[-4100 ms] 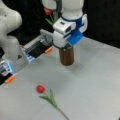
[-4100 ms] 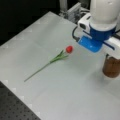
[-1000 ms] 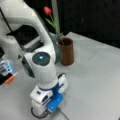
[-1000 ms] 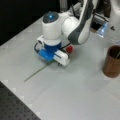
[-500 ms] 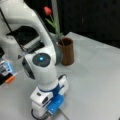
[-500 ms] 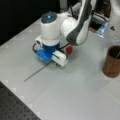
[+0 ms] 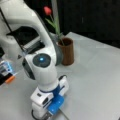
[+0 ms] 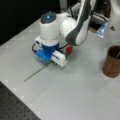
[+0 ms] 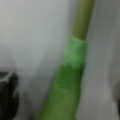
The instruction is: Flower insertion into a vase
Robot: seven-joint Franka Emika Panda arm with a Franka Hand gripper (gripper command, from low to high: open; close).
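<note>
I am working in what is looking like a robotics lab. I am standing at a plain grey bench, with a black perforated board lying at its near corner, dark curtaining hanging behind, and cabled electronics with a blue glow sitting at the edge.

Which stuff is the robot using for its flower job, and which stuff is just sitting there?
For the job:
- red flower with thin green stem, lying on the table
- dark brown wooden tube vase
- end effector, down over the stem

Just there:
- red flower already standing in the vase
- orange-and-blue item
</note>
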